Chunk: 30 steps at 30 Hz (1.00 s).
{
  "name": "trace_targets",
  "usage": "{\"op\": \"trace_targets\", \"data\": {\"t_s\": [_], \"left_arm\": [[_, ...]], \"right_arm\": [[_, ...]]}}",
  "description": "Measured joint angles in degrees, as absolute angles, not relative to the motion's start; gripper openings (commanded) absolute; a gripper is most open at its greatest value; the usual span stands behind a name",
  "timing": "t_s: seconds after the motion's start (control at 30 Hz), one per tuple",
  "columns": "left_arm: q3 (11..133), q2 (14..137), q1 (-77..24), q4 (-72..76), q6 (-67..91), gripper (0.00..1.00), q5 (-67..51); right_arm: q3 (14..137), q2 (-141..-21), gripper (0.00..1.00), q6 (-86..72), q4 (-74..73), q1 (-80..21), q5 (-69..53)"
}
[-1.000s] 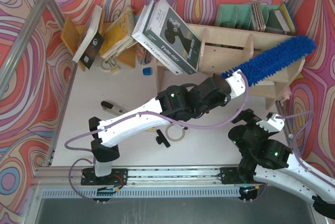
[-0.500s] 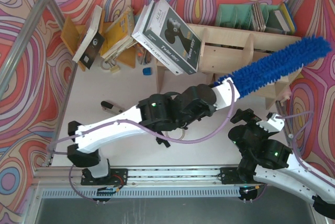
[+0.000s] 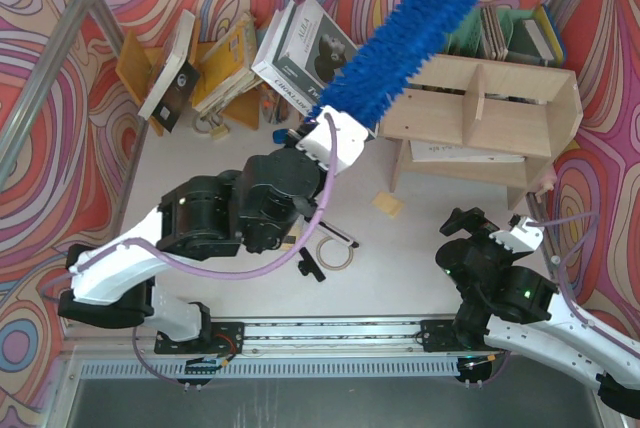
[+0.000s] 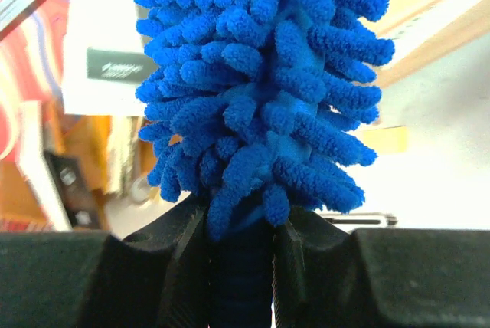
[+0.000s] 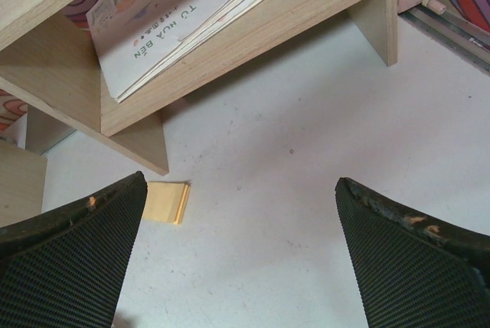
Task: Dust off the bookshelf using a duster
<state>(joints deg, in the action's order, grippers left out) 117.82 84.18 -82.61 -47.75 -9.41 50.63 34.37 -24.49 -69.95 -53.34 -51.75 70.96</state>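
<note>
Your left fingers (image 4: 180, 267) clamp long fluffy bright-blue duster (image 3: 412, 28) by handle; right fingers (image 5: 69, 259) wide open, empty. Lower head onto pale plywood bookshelf (image 3: 500, 80) top & sweep lightly.

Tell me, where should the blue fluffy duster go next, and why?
Probably tip the duster down to the right onto the bookshelf top. The left gripper is shut on its handle, but the fluffy head looks lifted up, off the wood.

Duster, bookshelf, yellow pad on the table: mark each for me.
duster (image 3: 410, 33), top view, middle of the fluffy head.
bookshelf (image 3: 530, 108), top view, bare plywood panel.
yellow pad (image 5: 166, 202), right wrist view, its flat face.
</note>
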Motion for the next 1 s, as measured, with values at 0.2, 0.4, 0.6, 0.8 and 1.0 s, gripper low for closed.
{"op": "trace_targets", "data": {"t_s": [0.2, 0.4, 0.6, 0.8, 1.0], "left_arm": [[119.79, 81.84, -80.79, -58.08, -4.14, 0.0, 60.1], [121.3, 79.46, -72.62, -70.83, 6.2, 0.0, 62.41], [120.33, 75.22, -62.37, -77.89, 13.19, 0.0, 60.38], [115.63, 72.49, -50.19, -82.15, 17.91, 0.0, 54.48], [109.03, 72.29, -47.51, -82.54, 19.07, 0.0, 46.52]], "right_arm": [[34.37, -25.17, 0.99, -69.93, -53.34, -51.75, 71.11], [34.37, -26.0, 0.99, -69.93, -53.32, -51.75, 71.13], [34.37, -26.28, 0.99, -69.95, -53.32, -51.75, 71.16], [34.37, -26.44, 0.99, -69.95, -53.28, -51.75, 71.16], [34.37, -26.48, 0.99, -69.95, -53.23, -51.75, 71.18]]}}
